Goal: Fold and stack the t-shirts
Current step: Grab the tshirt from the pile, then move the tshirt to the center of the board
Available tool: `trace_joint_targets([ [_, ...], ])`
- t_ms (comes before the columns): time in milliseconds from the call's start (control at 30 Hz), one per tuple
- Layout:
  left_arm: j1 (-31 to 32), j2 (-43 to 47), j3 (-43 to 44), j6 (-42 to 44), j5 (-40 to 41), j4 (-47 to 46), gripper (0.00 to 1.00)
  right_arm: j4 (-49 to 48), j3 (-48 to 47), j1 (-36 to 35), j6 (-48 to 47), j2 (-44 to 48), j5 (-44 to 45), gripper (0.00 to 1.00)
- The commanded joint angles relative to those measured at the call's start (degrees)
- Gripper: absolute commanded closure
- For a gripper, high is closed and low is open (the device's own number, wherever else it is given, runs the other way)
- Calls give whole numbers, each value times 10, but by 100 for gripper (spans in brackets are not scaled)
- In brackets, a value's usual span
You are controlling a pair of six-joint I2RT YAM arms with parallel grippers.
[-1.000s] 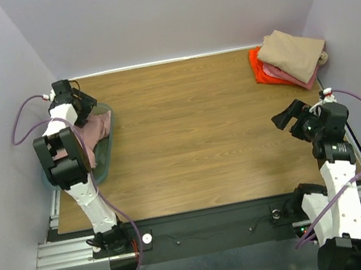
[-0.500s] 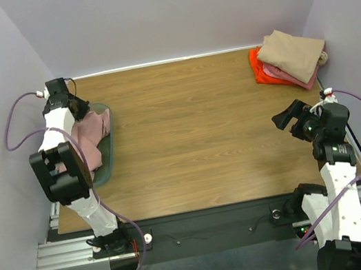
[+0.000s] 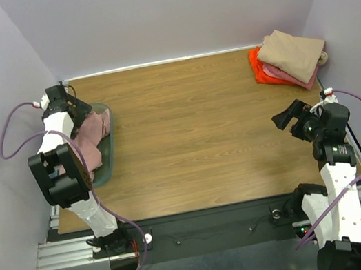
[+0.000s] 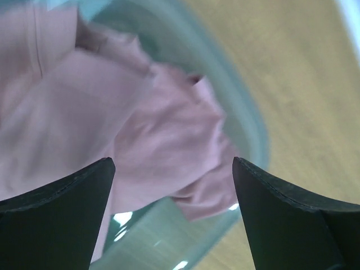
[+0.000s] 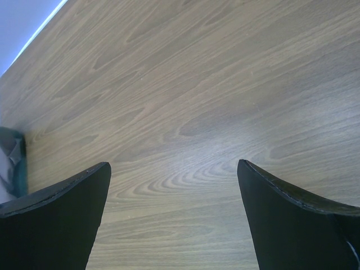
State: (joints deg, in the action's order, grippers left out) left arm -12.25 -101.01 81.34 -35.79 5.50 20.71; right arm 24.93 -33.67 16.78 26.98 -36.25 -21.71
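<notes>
from the top, three folded t-shirts (image 3: 289, 58) sit stacked far to the right of my left gripper (image 3: 70, 107), which hangs over the teal bin (image 3: 110, 123). left wrist: it's spread wide and holding nothing, the crumpled pink t-shirt (image 4: 169, 135) just below, not yet folded. right wrist: right gripper (image 5: 174, 166) also spread and empty, bare counter (image 5: 197, 84) beneath.

From my station I saw a wooden table (image 3: 193, 126), its brown grain running left to right and a pale strip along its far edge. A clear teal bin (image 3: 111, 123) sat on it at the left edge, toward the far side. Well apart from it, in the far right corner, lay a folded stack: an orange tee (image 3: 256, 65) lowest on the wood, a pink tee (image 3: 291, 78) over it, and a tan tee (image 3: 292, 52) on top.
</notes>
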Motion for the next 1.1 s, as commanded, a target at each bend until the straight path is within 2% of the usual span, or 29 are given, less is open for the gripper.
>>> trace_joint_targets([
  [0,-1,-27,-34,8,-3,-8,2,-24,-3,-3,-8,2,-3,0],
  [167,-1,-106,-21,12,-17,-11,2,-24,-4,-3,-8,0,0,0],
  [200,-1,-117,-15,12,-19,-8,6,-24,-4,-3,-8,0,0,0],
  [233,-2,-126,-5,16,-23,-8,15,-24,-4,-3,-8,0,0,0],
  [267,-1,-136,1,20,-36,-8,49,-24,-5,-3,-8,0,0,0],
  [333,-2,-132,3,22,-49,-7,100,-24,-5,-3,-9,0,1,0],
  [433,-2,-74,-8,23,-51,-13,100,-24,-5,-3,-9,0,-1,0],
  [567,-1,88,-21,23,-69,-22,100,-24,-4,-3,-9,0,-8,0],
  [667,-2,171,-20,24,-69,-28,100,-24,-3,-3,-8,1,-5,0],
  [767,-2,293,-28,14,-79,-64,100,-25,-2,-3,-7,5,-3,0],
  [900,9,359,-4,10,-151,-94,100,-26,-4,-4,-6,7,-1,0],
  [967,27,363,48,15,-181,-95,100,-26,-3,-4,-6,7,-5,0],
  [1067,64,353,123,24,-147,-68,100,-26,-2,-4,-8,14,-6,0],
])
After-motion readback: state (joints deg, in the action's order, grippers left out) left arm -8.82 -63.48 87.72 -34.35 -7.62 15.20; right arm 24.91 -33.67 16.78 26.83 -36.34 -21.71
